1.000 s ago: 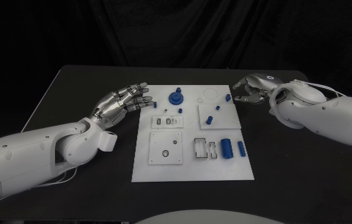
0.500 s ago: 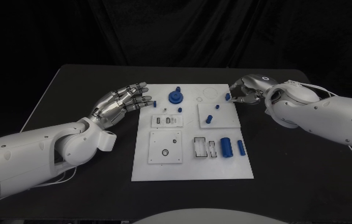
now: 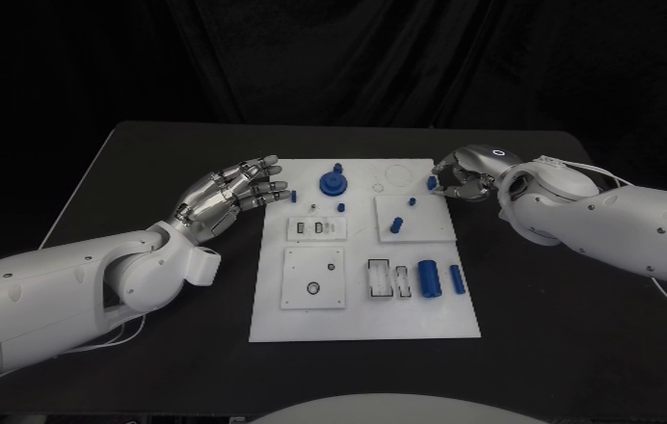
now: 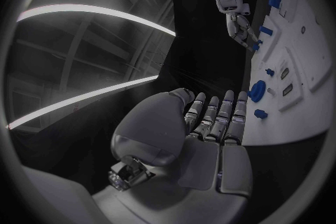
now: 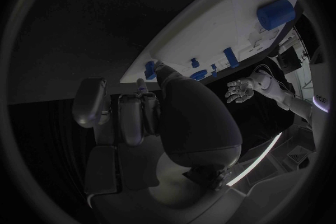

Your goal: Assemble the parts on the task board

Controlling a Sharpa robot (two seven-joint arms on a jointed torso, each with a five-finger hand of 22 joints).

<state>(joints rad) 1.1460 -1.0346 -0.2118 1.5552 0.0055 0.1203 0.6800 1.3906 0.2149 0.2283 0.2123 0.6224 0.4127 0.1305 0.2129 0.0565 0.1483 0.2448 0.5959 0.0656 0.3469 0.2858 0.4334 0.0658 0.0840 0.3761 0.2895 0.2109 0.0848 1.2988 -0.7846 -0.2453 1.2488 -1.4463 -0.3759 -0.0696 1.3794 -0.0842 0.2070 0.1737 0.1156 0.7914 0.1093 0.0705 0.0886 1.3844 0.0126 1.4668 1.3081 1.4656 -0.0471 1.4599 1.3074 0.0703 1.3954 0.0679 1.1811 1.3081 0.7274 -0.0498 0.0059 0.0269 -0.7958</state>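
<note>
head view has my left hand (image 3: 232,196) hovering over the black table (image 3: 139,183) just beside the left edge of the task board (image 3: 364,323), fingers stretched out and slightly apart, holding nothing; the fingertips point toward the board's upper left corner without touching it. my right hand (image 3: 466,175) sits at the board's upper right edge, fingers curled in around a small blue part (image 3: 433,183) that stands there. whether i am really pinching it or only touching it, i cannot tell.

the task board is a flat white rectangular plate in the middle of the table, matte, carrying smaller raised white squares with slots and round holes. a round blue gear-like part with a knob (image 3: 333,184) stands near the top. two small blue pegs (image 3: 396,224) sit on the upper right square. a thick blue cylinder (image 3: 430,279) and a thinner blue rod (image 3: 458,280) lie side by side at the lower right, next to empty rectangular slots.

left wrist view shows my silver fingers (image 4: 220,115) straight and side by side, the white board (image 4: 308,56) curving beyond them.
</note>
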